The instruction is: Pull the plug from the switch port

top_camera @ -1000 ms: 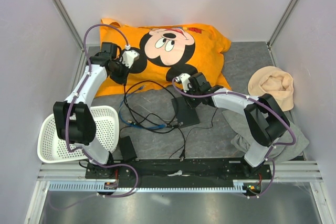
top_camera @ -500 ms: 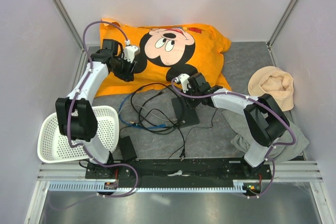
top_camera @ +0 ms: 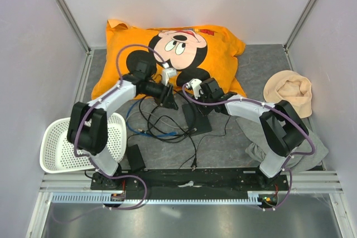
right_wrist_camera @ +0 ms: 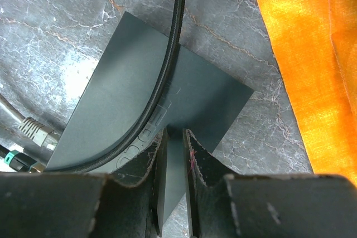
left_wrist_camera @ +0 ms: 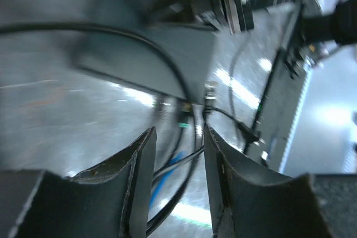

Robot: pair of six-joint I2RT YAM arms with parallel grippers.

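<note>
The right gripper (right_wrist_camera: 174,135), fingers nearly pressed together, is pressing on the switch box (right_wrist_camera: 206,98) mid-table; the left gripper (left_wrist_camera: 178,132), spread and empty, is facing its plugs (right_wrist_camera: 34,130), not yet pulled.

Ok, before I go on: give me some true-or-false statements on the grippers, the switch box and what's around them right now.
1. The left gripper is open with nothing between its fingers. True.
2. The white perforated plastic basket sits at the far right. False: it sits at the near left.
3. The right gripper is over the flat matte-black rectangular box, fingers close together. True.
4. Nothing lies across the top of that box. False: a black cable curves across it.
5. The orange Mickey Mouse cushion lies at the far side, beyond both grippers. True.
</note>
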